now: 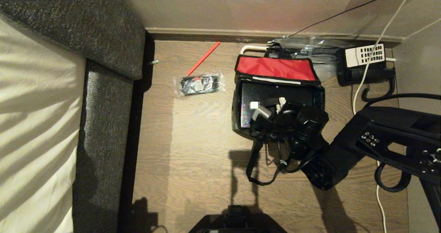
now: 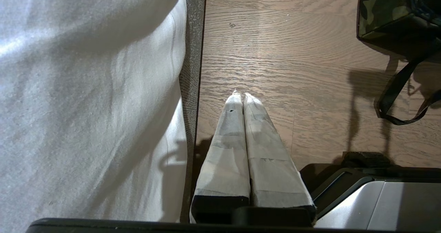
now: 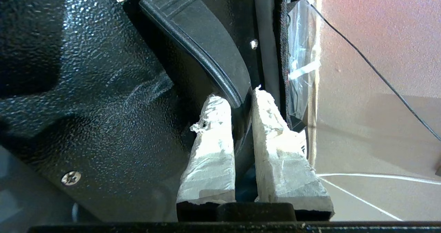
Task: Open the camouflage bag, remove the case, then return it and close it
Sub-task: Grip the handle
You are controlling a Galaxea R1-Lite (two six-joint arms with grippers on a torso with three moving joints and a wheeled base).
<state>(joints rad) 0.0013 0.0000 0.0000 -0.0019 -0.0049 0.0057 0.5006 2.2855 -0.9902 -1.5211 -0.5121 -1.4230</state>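
The camouflage bag (image 1: 241, 122) lies open on the wooden floor, its red-lined flap (image 1: 275, 67) folded back toward the wall. The black speckled case (image 1: 262, 91) sits inside it. My right gripper (image 1: 270, 105) reaches down into the bag from the right. In the right wrist view its taped fingers (image 3: 210, 136) are closed on the case's black handle (image 3: 196, 36), beside the glossy case (image 3: 86, 88). My left gripper (image 2: 241, 94) is parked low by the sofa, shut and empty, with a corner of the camouflage bag (image 2: 386, 12) and its strap (image 2: 396, 88) off to one side.
A grey sofa with a pale cushion (image 1: 103, 71) runs along the left. On the floor lie a clear plastic packet of black items (image 1: 199, 84) and a red stick (image 1: 203, 58). A black telephone (image 1: 365, 66) and cables (image 1: 365, 78) sit by the wall at the right.
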